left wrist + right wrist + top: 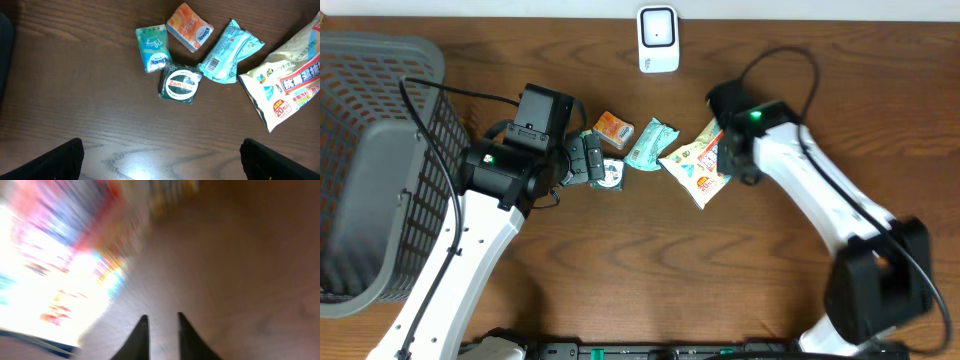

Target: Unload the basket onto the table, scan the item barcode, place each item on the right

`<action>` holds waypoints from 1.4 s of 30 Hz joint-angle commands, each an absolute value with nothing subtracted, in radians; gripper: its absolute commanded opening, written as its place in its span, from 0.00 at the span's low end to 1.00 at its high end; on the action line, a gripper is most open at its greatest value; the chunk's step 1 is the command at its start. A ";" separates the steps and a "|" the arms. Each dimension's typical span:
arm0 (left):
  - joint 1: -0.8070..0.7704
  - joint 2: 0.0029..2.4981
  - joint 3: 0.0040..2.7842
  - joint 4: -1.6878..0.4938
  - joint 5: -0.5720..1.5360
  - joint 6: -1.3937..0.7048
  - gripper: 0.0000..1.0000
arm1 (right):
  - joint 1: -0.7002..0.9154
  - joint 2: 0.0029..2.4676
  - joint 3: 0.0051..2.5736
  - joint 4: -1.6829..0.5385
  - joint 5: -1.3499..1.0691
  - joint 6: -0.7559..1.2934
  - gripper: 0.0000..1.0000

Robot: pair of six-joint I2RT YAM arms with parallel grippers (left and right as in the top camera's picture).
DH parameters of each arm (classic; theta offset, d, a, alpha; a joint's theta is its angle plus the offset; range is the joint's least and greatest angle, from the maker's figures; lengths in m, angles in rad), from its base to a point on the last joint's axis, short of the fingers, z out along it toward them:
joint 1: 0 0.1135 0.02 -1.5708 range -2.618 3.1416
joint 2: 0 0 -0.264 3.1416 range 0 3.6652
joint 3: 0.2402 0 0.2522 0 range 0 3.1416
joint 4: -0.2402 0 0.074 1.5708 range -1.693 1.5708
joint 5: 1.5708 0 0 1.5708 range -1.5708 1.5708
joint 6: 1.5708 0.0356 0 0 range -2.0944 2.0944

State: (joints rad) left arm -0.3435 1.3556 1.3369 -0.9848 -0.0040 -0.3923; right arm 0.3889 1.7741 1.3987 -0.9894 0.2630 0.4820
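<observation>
Several small items lie mid-table: an orange packet (613, 129) (189, 27), a teal packet (650, 145) (230, 50) showing a barcode, a square green box (610, 175) (180, 85), a green tissue pack (151, 48) and a large snack bag (698, 165) (290, 85). The white scanner (658, 38) stands at the far edge. My left gripper (598, 160) (161, 150) hovers wide open just left of the items, holding nothing. My right gripper (720, 152) (162, 317) is over the snack bag's right side. Its view is blurred; its fingers stand narrowly apart with only table between them.
A grey mesh basket (380, 150) fills the left side of the table, close to the left arm. A black cable (780, 60) loops behind the right arm. Bare wood lies in front of the items.
</observation>
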 commanded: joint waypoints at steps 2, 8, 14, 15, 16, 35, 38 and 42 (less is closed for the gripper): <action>-0.342 1.352 1.352 -0.987 -0.016 -0.387 0.98 | 0.371 1.700 1.433 -0.854 0.116 0.367 0.20; -0.342 1.352 1.352 -0.987 -0.016 -0.387 0.98 | 0.364 1.740 1.431 -0.746 0.098 0.362 0.40; -0.342 1.352 1.352 -0.987 -0.016 -0.387 0.98 | 0.368 1.747 1.431 -0.763 0.098 0.362 0.54; -0.342 1.352 1.352 -0.987 -0.016 -0.387 0.98 | 0.368 1.747 1.431 -0.762 0.098 0.362 0.56; -0.342 1.352 1.352 -0.987 -0.016 -0.387 0.98 | 0.368 1.747 1.431 -0.760 0.099 0.361 0.58; -0.342 1.352 1.352 -0.987 -0.016 -0.387 0.98 | 0.366 1.835 1.422 -0.553 0.207 0.307 0.59; -0.342 1.352 1.352 -0.987 -0.016 -0.387 0.98 | 0.366 1.894 1.422 -0.548 0.207 0.307 0.57; -0.342 1.352 1.352 -0.987 -0.016 -0.387 0.98 | 0.366 1.993 1.422 -0.546 0.227 0.306 0.59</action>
